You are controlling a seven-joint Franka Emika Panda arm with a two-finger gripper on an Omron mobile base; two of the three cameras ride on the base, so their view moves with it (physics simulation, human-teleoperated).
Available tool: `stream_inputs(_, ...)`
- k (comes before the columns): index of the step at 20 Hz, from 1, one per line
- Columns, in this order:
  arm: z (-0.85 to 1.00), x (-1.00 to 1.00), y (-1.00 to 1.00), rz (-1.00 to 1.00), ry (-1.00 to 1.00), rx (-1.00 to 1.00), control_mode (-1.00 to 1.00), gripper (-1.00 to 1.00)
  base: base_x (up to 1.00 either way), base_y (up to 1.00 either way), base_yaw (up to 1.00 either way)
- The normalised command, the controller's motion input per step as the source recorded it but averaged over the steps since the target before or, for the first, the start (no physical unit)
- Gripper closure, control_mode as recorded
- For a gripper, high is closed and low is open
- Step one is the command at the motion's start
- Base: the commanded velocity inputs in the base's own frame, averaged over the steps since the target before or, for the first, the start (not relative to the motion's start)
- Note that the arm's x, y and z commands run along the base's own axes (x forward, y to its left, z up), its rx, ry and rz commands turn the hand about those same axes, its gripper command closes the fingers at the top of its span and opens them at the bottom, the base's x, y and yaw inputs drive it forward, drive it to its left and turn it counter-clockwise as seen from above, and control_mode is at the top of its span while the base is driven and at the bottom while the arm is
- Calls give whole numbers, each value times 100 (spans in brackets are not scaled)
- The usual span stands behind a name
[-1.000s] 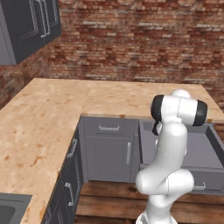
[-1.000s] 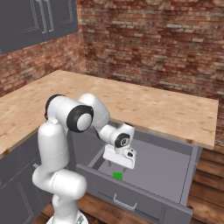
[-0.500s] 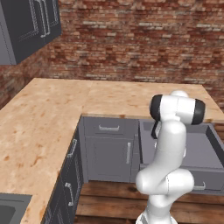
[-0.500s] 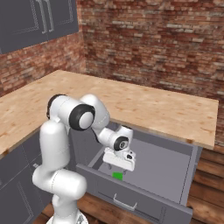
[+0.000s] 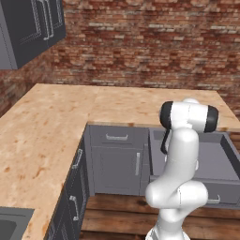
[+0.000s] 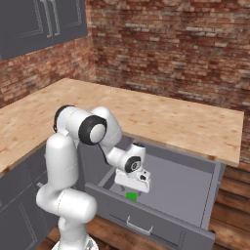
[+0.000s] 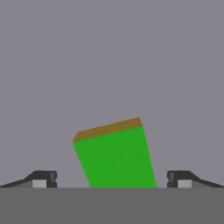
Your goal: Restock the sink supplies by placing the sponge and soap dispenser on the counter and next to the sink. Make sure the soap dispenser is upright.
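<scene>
Green flat square sponge [image 7: 116,157] lies on the dark grey open drawer [image 6: 195,188] floor. My two-finger gripper [image 7: 111,179] hangs just above it, fingers [image 7: 43,178] spread wide on either side.

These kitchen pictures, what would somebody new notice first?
Probably the small flat bright-green square sponge, lying on the grey floor of the open dark grey drawer, the one vivid colour there. Next, the white arm bent down into that drawer, its two-finger gripper just above the sponge, one dark fingertip on each side in the hand view. Behind runs the light tan wood-grain counter under a red brick wall.
</scene>
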Motion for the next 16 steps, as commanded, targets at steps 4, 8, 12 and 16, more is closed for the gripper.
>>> stream_inputs(4,-3,0,3,0,-1,-4,-100,-100,0,0,0)
stream_inputs(8,0,0,0,0,0,0,-100,-100,0,0,0)
stream_inputs(12,-1,0,0,0,0,0,-100,-100,0,0,0)
stream_inputs(16,-10,0,0,0,0,0,-100,-100,0,0,0)
